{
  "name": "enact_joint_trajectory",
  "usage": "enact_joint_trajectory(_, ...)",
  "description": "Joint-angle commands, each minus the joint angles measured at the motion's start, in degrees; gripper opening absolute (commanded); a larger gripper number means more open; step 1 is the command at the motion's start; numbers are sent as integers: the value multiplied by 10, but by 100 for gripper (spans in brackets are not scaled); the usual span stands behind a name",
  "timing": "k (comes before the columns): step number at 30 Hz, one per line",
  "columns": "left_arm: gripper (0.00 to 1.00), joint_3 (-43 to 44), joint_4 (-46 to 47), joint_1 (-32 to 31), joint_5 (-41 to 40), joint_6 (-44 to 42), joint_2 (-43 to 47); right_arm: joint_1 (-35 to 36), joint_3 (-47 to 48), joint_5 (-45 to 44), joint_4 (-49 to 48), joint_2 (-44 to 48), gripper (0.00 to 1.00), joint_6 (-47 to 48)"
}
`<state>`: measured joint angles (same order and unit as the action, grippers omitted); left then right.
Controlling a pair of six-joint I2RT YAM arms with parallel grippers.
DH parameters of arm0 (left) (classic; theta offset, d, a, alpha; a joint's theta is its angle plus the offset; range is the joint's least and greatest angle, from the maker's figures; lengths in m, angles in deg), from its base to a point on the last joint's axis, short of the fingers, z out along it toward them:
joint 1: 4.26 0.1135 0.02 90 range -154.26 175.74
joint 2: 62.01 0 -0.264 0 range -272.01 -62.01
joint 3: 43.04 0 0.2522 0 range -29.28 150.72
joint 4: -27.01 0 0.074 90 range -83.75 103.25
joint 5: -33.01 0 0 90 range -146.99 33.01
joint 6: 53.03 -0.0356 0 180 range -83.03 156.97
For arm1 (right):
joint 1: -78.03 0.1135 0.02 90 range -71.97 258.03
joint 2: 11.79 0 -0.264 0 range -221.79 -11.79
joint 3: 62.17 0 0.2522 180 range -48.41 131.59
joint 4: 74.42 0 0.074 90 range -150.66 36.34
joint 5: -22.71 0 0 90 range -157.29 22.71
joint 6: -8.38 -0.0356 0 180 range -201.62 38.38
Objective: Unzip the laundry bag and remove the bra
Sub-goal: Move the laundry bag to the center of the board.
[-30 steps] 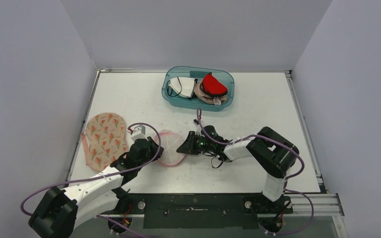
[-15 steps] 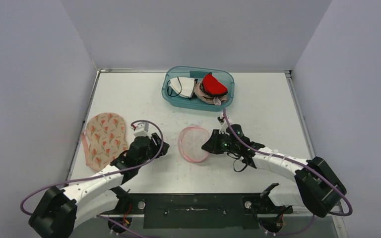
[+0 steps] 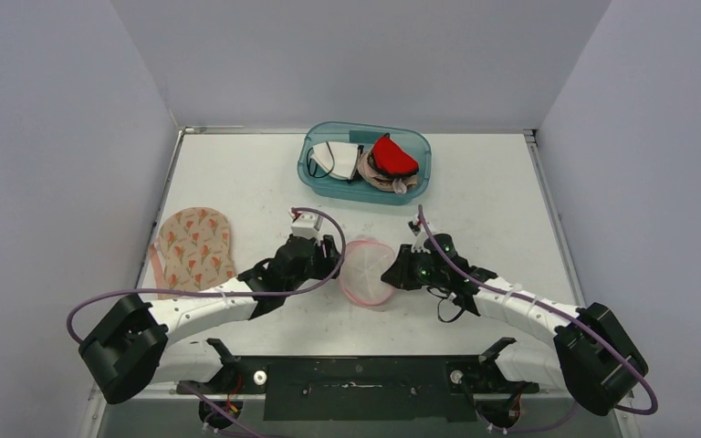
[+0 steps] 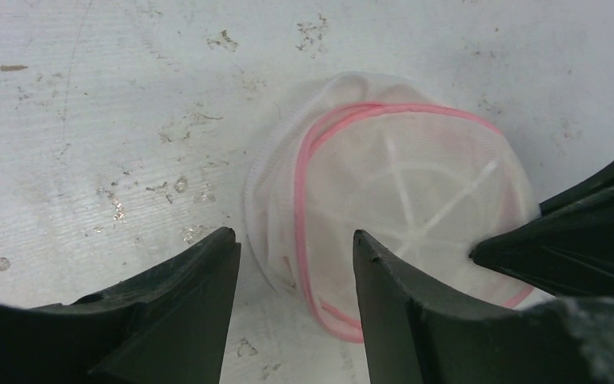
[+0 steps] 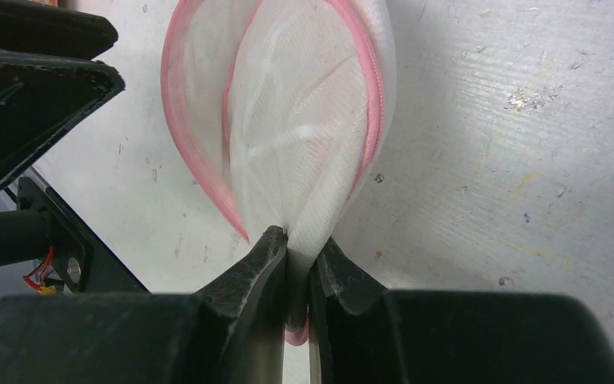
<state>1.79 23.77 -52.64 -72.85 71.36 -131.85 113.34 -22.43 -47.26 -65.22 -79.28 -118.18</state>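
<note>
The laundry bag (image 3: 365, 272), white mesh with pink trim, stands on edge at the table's middle. My right gripper (image 3: 392, 272) is shut on its right rim; in the right wrist view the fingers (image 5: 300, 238) pinch the mesh (image 5: 288, 96) tightly. My left gripper (image 3: 331, 260) is open just left of the bag. Seen from the left wrist, its fingertips (image 4: 294, 236) straddle the bag's (image 4: 416, 200) near pink edge without touching it. A floral-patterned bra (image 3: 193, 254) lies flat on the table at the left, outside the bag.
A teal bin (image 3: 315, 178) at the back centre holds several garments, among them a red one (image 3: 392, 155) and a white one (image 3: 336, 160). Grey walls close in the table on three sides. The arms' bases sit along the near edge.
My left gripper let go of the bag, opened, and swung right to come up beside it again. The right gripper carried the bag a short way right and tipped it on edge.
</note>
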Motion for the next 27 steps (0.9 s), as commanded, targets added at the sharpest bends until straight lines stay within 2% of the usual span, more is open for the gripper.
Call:
enact_joint_trajectory(1, 51, 16, 16, -2, -24, -29, -28, -6, -4, -2, 8, 12, 5, 20)
enact_joint_trajectory(8, 44, 28, 19, -2, -5, -31, -89, -10, -3, 7, 9, 24, 5, 18)
enact_joint_trajectory(10, 34, 28, 18, -1, -8, -24, -99, -11, -2, 11, 12, 31, 5, 19)
enact_joint_trajectory(12, 14, 28, 8, 3, -22, -14, -104, -11, 0, 15, 15, 46, 5, 24)
enact_joint_trajectory(14, 6, 24, 0, 10, -33, -2, -106, -14, 1, 19, 20, 66, 5, 30)
enact_joint_trajectory(17, 0, 16, -3, 24, -35, 9, -107, -18, 2, 33, 19, 97, 5, 34)
enact_joint_trajectory(22, 0, 4, 22, 30, -8, 18, -108, -29, -16, 97, -41, 126, 5, 8)
enact_joint_trajectory(27, 0, -12, 64, 30, 23, 27, -90, -51, -36, 198, -128, 115, 5, -40)
